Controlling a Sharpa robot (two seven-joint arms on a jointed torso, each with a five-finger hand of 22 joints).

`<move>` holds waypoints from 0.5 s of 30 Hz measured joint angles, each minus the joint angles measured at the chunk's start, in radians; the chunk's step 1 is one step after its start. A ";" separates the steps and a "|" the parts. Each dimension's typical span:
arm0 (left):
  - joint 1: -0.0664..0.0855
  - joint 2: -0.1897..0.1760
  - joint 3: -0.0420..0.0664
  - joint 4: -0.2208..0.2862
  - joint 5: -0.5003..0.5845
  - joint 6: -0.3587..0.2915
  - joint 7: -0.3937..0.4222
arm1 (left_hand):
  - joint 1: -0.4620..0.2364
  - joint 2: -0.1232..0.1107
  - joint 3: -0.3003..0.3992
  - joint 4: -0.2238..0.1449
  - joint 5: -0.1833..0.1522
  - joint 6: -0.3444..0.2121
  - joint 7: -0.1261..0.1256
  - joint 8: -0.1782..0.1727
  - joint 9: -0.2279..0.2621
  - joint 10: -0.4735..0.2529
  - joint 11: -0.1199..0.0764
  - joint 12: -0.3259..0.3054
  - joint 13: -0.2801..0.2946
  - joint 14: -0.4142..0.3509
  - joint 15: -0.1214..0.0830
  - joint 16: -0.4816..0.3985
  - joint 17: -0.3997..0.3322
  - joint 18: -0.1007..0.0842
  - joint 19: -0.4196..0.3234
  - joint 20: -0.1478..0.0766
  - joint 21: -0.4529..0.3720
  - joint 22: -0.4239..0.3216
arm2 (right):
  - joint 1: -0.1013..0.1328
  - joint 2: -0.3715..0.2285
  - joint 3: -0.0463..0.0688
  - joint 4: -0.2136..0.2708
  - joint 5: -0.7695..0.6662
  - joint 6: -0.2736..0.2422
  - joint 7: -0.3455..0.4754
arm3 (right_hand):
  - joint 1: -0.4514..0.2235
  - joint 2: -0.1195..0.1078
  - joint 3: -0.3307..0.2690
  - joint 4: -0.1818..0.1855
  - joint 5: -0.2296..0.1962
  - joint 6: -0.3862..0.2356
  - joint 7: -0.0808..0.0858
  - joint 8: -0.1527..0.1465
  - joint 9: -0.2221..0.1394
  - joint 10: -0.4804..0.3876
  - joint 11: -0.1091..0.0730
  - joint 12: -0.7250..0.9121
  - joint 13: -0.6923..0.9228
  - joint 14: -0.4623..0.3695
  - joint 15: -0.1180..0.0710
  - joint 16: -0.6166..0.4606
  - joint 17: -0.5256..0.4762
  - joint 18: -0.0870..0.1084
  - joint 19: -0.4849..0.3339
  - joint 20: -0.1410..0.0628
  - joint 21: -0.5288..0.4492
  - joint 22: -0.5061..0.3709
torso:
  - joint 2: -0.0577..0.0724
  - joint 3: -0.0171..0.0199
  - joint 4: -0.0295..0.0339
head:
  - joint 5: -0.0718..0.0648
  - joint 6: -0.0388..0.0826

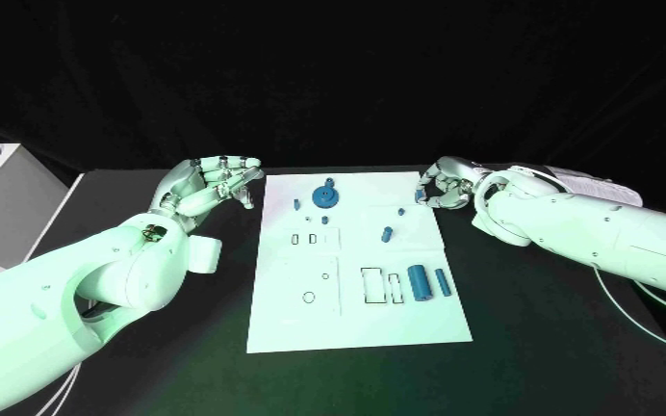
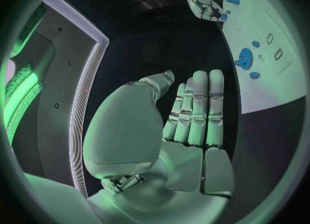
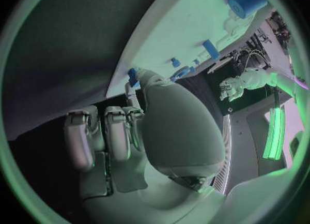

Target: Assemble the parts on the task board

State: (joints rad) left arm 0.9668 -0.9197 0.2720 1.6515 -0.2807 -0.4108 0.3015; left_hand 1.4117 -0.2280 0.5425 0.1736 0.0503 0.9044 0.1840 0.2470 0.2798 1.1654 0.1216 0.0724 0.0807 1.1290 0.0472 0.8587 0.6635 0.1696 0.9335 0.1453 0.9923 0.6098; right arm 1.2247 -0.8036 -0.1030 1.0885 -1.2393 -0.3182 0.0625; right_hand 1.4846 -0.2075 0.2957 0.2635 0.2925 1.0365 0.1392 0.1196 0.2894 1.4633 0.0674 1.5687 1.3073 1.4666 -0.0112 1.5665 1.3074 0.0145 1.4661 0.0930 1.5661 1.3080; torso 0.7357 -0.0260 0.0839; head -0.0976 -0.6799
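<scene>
Small blue parts (image 1: 418, 282), likely light, rigid and best pinched at their sides, are scattered on the white task board (image 1: 358, 325) mid-tabletop. The left hand (image 1: 219, 181) is held open and empty; the right hand (image 1: 447, 185) is curled, pinching a small blue part.

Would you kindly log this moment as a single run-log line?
left hand: open, beside task board | right hand: fingers curled, holds a small blue part, at board's far right corner | other parts: on board
</scene>
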 measured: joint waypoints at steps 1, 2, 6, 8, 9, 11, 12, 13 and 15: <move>0.000 0.000 0.000 0.000 0.000 0.000 0.000 | 0.000 0.000 0.000 0.000 0.000 0.000 0.000 0.000 0.000 0.000 0.000 0.000 0.000 0.000 0.000 0.000 0.000 0.000 0.000 0.000 0.000 0.000 | 0.000 0.001 0.000 0.000 0.000 0.000 0.000 | -0.004 0.004 0.001 -0.001 0.000 0.000 0.000 0.000 0.000 0.002 -0.002 0.000 0.000 0.000 0.000 0.000 0.000 0.000 0.000 0.000 0.000 0.000 | 0.000 0.0001 0.0001 | 0.000 0.000; 0.000 0.000 0.000 0.000 0.000 0.000 0.000 | 0.000 0.000 0.000 0.000 0.000 0.000 0.000 0.000 0.000 0.000 0.000 0.000 0.000 0.000 0.000 0.000 0.000 0.000 0.000 0.000 0.000 0.000 | 0.000 0.002 0.000 -0.001 -0.001 -0.001 -0.001 | -0.005 0.005 0.003 -0.003 0.000 0.000 0.000 0.000 0.001 0.003 -0.003 0.000 0.000 0.000 0.000 0.000 0.000 0.000 0.000 0.000 0.000 0.000 | 0.000 0.0001 0.0001 | 0.000 0.000; 0.000 0.000 0.000 0.000 0.000 0.000 -0.001 | 0.000 0.000 0.000 0.000 0.000 0.000 0.000 0.000 0.000 0.000 0.000 0.000 0.000 0.000 0.000 0.000 0.000 0.000 0.000 0.000 0.000 0.000 | 0.000 0.004 0.000 -0.001 -0.002 -0.004 -0.002 | -0.005 0.005 0.007 0.001 0.000 0.005 -0.005 0.001 0.001 0.003 -0.003 0.000 0.000 0.000 -0.007 0.000 0.000 0.000 0.000 0.000 0.000 0.000 | 0.000 0.0006 0.0002 | 0.000 -0.001; 0.000 0.000 0.000 0.000 0.000 0.000 -0.002 | 0.000 0.000 0.000 0.000 0.000 0.000 0.000 0.000 0.000 0.000 0.000 0.000 0.000 0.000 0.000 0.000 0.000 0.000 0.000 0.000 0.000 0.000 | -0.001 0.006 0.000 -0.002 -0.003 -0.009 -0.004 | -0.005 0.005 0.013 -0.003 0.000 0.015 -0.007 0.009 0.001 0.003 -0.004 0.000 0.000 0.000 -0.007 0.000 0.000 0.000 0.000 -0.007 0.000 0.000 | 0.000 0.0007 0.0002 | 0.000 -0.002; 0.000 0.000 0.000 0.000 0.000 0.000 -0.002 | 0.000 0.000 0.000 0.000 0.000 0.000 0.000 0.000 0.000 0.000 0.000 0.000 0.000 0.000 0.000 0.000 0.000 0.000 0.000 0.000 0.000 0.000 | -0.001 0.006 0.000 -0.001 -0.003 -0.012 -0.004 | -0.009 0.009 0.015 -0.001 0.000 0.020 -0.009 0.012 0.002 0.002 -0.009 0.000 0.000 -0.002 -0.009 0.000 0.000 0.000 0.000 -0.007 0.000 0.000 | 0.000 0.0007 0.0002 | 0.000 -0.002; 0.000 0.000 0.000 0.000 0.000 0.000 -0.002 | 0.000 0.000 0.000 0.000 0.000 0.000 0.000 0.000 0.000 0.000 0.000 0.000 0.000 0.000 0.000 0.000 0.000 0.000 0.000 0.000 0.000 0.000 | -0.001 0.006 0.000 0.001 -0.004 -0.022 -0.006 | -0.009 0.009 0.017 0.000 0.000 0.023 -0.013 0.016 0.007 0.003 -0.010 0.000 0.001 0.000 -0.014 0.000 0.000 0.000 0.000 -0.007 0.000 0.000 | 0.000 0.0007 0.0002 | 0.000 -0.002; 0.000 0.000 0.000 0.000 0.000 0.000 -0.003 | 0.000 0.000 0.000 0.000 0.000 0.000 0.000 0.000 0.000 0.000 0.000 0.000 0.000 0.000 0.000 0.000 0.000 0.000 0.000 0.000 0.000 0.000 | -0.001 0.006 0.000 0.003 -0.004 -0.027 -0.007 | -0.009 0.009 0.019 -0.002 0.000 0.025 -0.013 0.016 0.008 0.003 -0.010 0.000 0.001 0.000 -0.014 0.000 0.000 0.000 0.000 -0.007 0.000 0.000 | 0.000 0.0007 0.0002 | 0.001 -0.002; 0.000 0.000 0.000 0.000 0.000 0.000 -0.003 | 0.000 0.000 0.000 0.000 0.000 0.000 0.000 0.000 0.000 0.000 0.000 0.000 0.000 0.000 0.000 0.000 0.000 0.000 0.000 0.000 0.000 0.000 | -0.002 0.006 -0.001 0.006 -0.004 -0.032 -0.008 | -0.009 0.009 0.022 -0.001 0.000 0.030 -0.014 0.016 0.008 0.003 -0.010 0.000 0.001 0.000 -0.014 0.000 0.000 0.000 0.000 -0.007 0.000 0.000 | 0.000 0.0007 0.0002 | 0.001 -0.002; 0.000 0.000 0.000 -0.001 0.000 0.000 -0.003 | 0.000 0.000 0.000 0.000 0.000 0.000 0.000 0.000 0.000 0.000 0.000 0.000 0.000 0.000 0.000 0.000 0.000 0.000 0.000 0.000 0.000 0.000 | -0.002 0.003 -0.001 0.019 -0.004 -0.047 -0.012 | -0.010 0.009 0.023 -0.001 0.000 0.031 -0.014 0.021 0.007 0.002 -0.011 0.000 0.001 0.000 -0.014 0.000 0.000 0.000 0.000 -0.014 0.000 0.000 | -0.001 0.0007 0.0002 | 0.001 -0.002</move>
State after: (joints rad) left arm 0.9667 -0.9197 0.2720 1.6507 -0.2807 -0.4106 0.2986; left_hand 1.4116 -0.2280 0.5425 0.1736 0.0502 0.9044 0.1840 0.2470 0.2796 1.1654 0.1216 0.0724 0.0806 1.1290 0.0472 0.8587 0.6635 0.1696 0.9338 0.1452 0.9923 0.6097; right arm 1.2225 -0.8009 -0.1038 1.1073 -1.2431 -0.3656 0.0504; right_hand 1.4748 -0.1984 0.3191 0.2622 0.2922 1.0677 0.1256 0.1410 0.2969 1.4657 0.0561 1.5687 1.3081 1.4665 -0.0255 1.5665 1.3074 0.0144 1.4661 0.0787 1.5661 1.3080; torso 0.7350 -0.0253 0.0841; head -0.0962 -0.6815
